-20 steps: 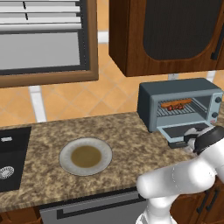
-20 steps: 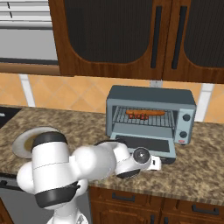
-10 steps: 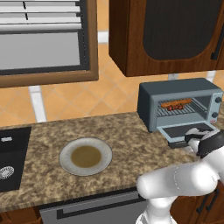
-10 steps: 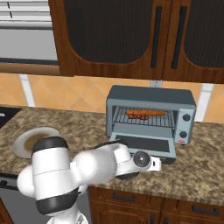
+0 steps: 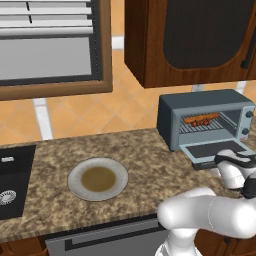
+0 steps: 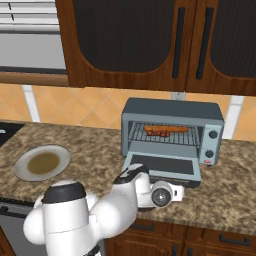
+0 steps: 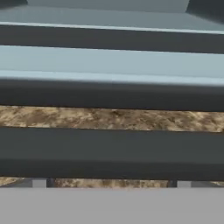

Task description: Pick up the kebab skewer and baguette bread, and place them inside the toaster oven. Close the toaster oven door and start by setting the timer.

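The claw (image 6: 186, 192) stands wide open, holding nothing, just before the lowered toaster oven door (image 6: 165, 167). Kebab skewer (image 6: 159, 131) and baguette bread (image 6: 175, 129) lie on the toaster oven (image 6: 172, 111) rack, right on the speckled tabletop (image 5: 150, 150); a plate (image 5: 98, 179) sits left.

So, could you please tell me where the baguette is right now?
The baguette lies on the wire rack inside the toaster oven, beside the skewer, above the open door in both base views.
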